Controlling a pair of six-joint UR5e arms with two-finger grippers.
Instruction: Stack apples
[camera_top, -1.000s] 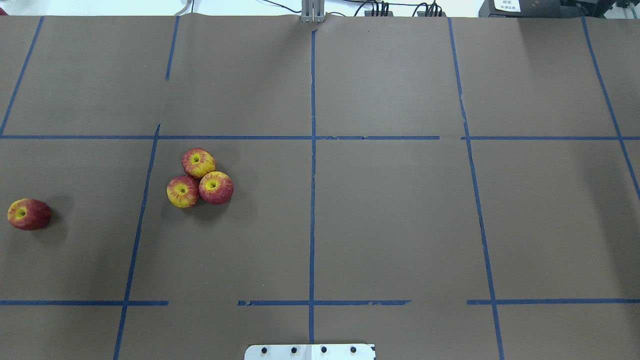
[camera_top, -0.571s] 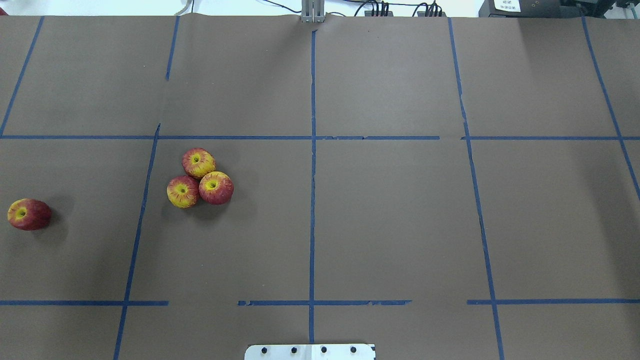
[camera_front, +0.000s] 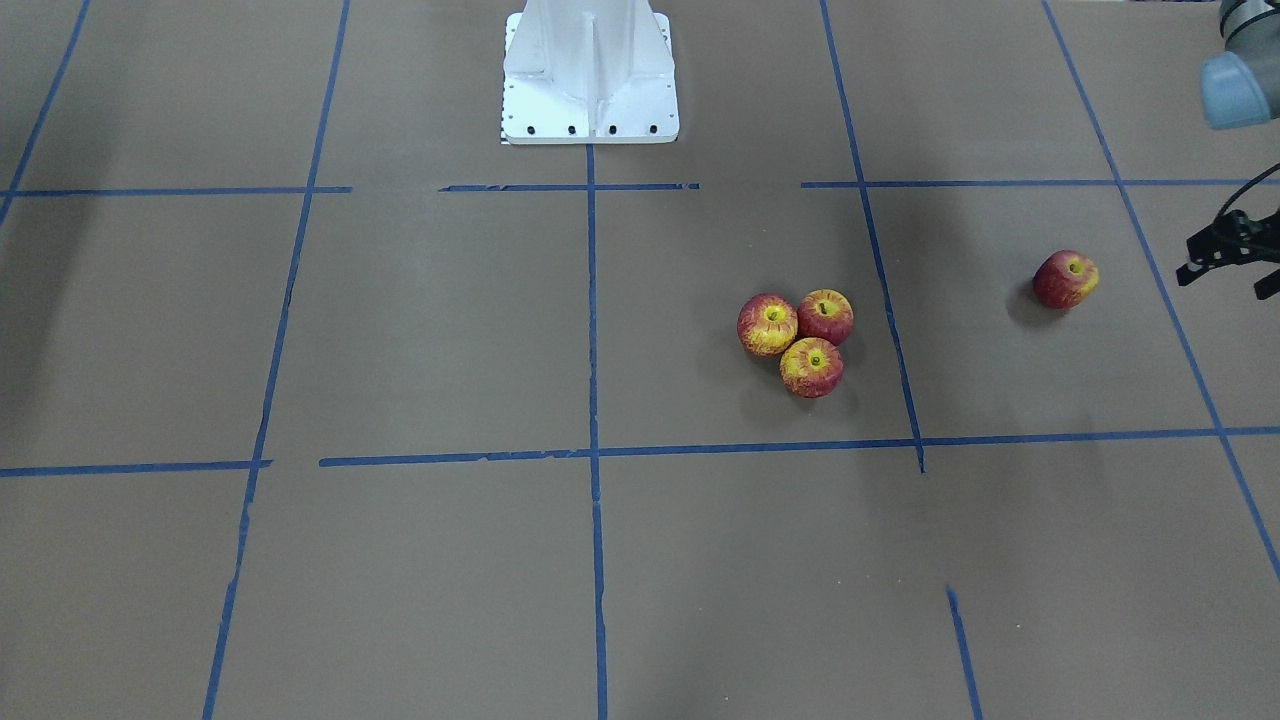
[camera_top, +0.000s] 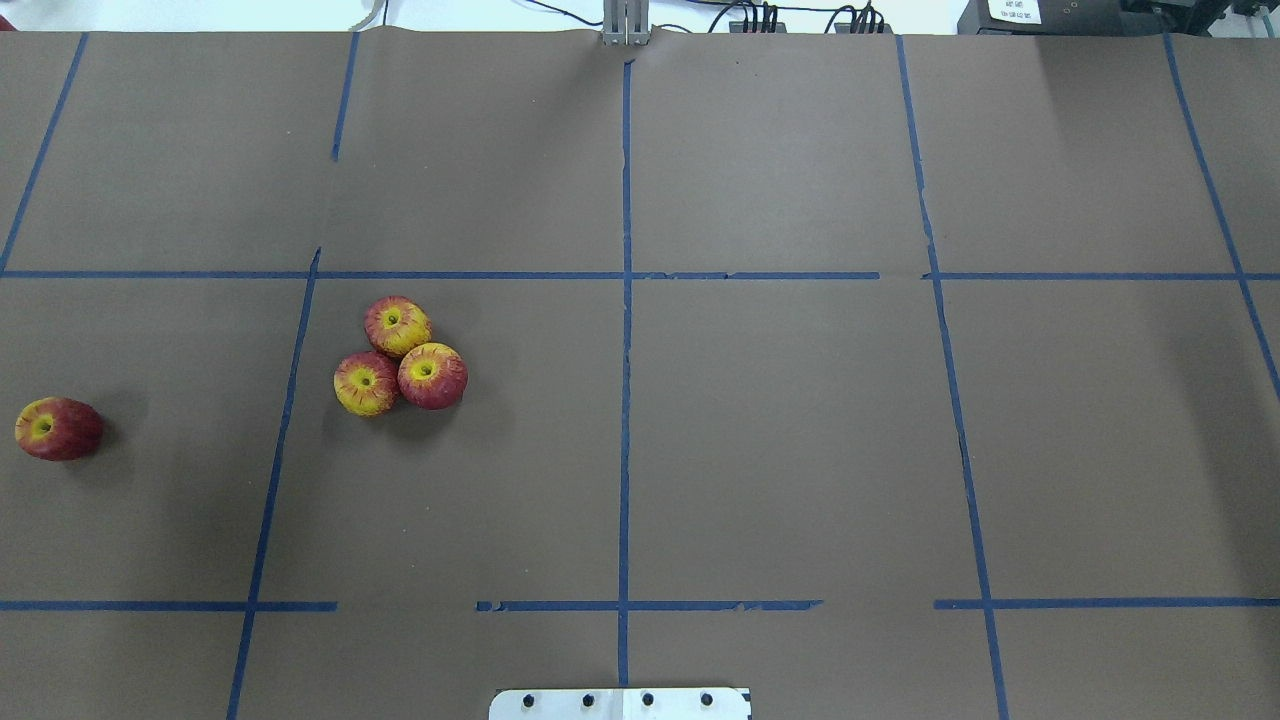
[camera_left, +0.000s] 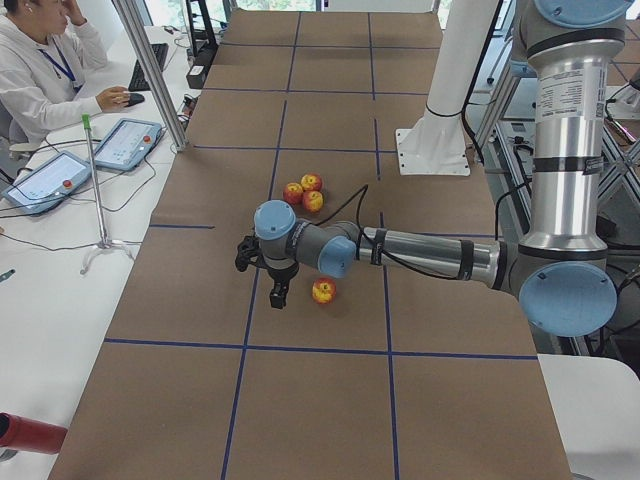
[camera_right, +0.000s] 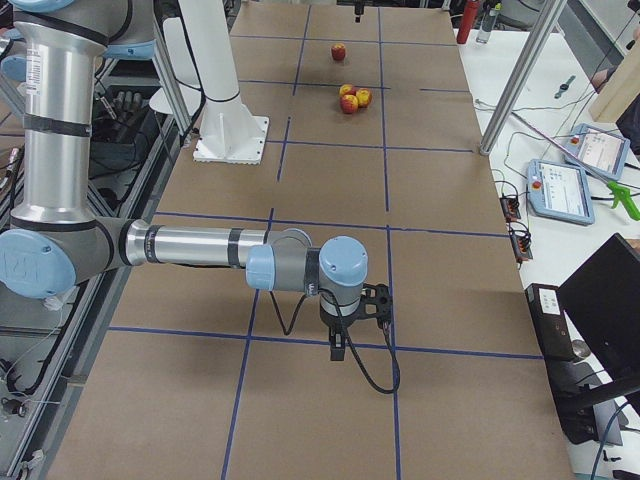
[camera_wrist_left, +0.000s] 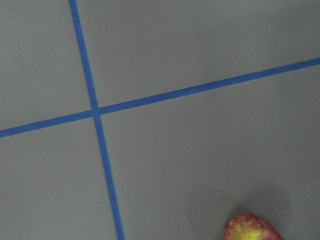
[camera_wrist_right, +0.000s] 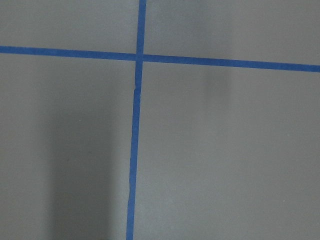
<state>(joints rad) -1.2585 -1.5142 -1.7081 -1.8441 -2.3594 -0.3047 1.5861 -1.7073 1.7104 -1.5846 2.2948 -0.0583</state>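
Note:
Three apples stand touching in a cluster (camera_top: 399, 360) left of the table's middle, also in the front view (camera_front: 800, 335) and small in the side views (camera_left: 303, 190) (camera_right: 351, 97). A fourth apple (camera_top: 58, 428) lies alone near the left edge, also in the front view (camera_front: 1065, 278) and at the bottom of the left wrist view (camera_wrist_left: 252, 229). My left gripper (camera_front: 1225, 280) hovers just beyond that lone apple (camera_left: 323, 291), apart from it; its fingers look spread and empty. My right gripper (camera_right: 340, 345) shows only in the exterior right view, low over the table's right end, open and empty.
The table is covered in brown paper with a blue tape grid (camera_top: 625, 400). The white robot base plate (camera_front: 590, 100) sits at the near middle edge. An operator (camera_left: 40, 70) sits at a side desk with tablets (camera_left: 125, 143).

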